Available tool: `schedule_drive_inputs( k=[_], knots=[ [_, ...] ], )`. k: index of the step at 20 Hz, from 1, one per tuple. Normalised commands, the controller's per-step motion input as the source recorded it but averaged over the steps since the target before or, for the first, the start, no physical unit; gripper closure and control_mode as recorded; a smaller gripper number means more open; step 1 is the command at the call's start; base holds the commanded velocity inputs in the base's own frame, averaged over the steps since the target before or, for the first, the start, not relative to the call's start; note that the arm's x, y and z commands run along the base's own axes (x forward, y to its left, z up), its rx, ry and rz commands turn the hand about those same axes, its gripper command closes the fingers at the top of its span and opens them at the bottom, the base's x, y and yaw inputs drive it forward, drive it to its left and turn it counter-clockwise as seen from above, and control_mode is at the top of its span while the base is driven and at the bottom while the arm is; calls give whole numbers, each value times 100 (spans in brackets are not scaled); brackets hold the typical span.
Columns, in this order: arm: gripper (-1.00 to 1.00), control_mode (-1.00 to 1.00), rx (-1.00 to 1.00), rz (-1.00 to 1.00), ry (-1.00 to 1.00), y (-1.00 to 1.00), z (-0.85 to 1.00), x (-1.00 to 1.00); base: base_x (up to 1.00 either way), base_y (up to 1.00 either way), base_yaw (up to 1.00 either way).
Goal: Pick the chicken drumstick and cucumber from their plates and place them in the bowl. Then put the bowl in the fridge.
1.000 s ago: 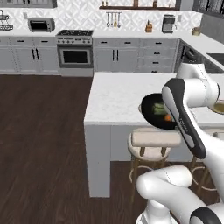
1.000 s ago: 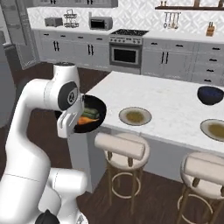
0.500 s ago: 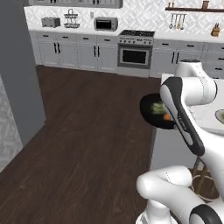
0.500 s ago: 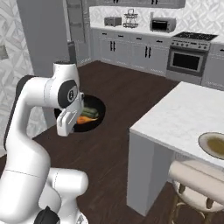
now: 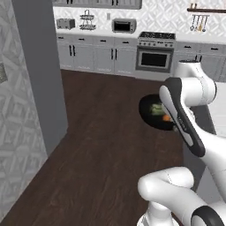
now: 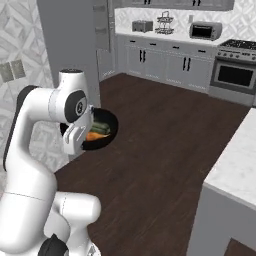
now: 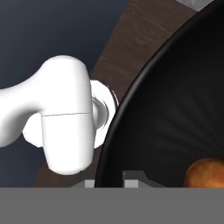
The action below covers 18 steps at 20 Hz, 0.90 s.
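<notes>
A: Gripper [image 7: 114, 177] state?
B: Fingers pinched together on the rim of the bowl [image 7: 175, 113], bowl carried in the air above the dark wood floor [image 5: 106, 145].
A: Contents?
B: Chicken drumstick [image 6: 94, 135] and cucumber [image 6: 99, 128] both lie inside, side by side. Hand view catches the drumstick's fat orange end low in the black bowl.
A: Surroundings?
B: Tall grey fridge [image 6: 70, 45] stands on the left, near the bowl. Oven [image 5: 154, 58] and grey cabinets [image 5: 95, 57] along the far wall. White island counter [image 6: 235, 165] at right.
</notes>
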Motion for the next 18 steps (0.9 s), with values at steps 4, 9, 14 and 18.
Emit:
schedule_drive_inputs(
  k=[4, 9, 14, 18],
  knots=[
    [100, 100, 0, 0, 0, 0, 0, 0, 100, 100, -27],
    [100, 100, 0, 0, 0, 0, 0, 0, 100, 83, -38],
    [100, 100, 0, 0, 0, 0, 0, 0, 100, 64, -47],
    [100, 100, 0, 0, 0, 0, 0, 0, 100, -29, -31]
  ],
)
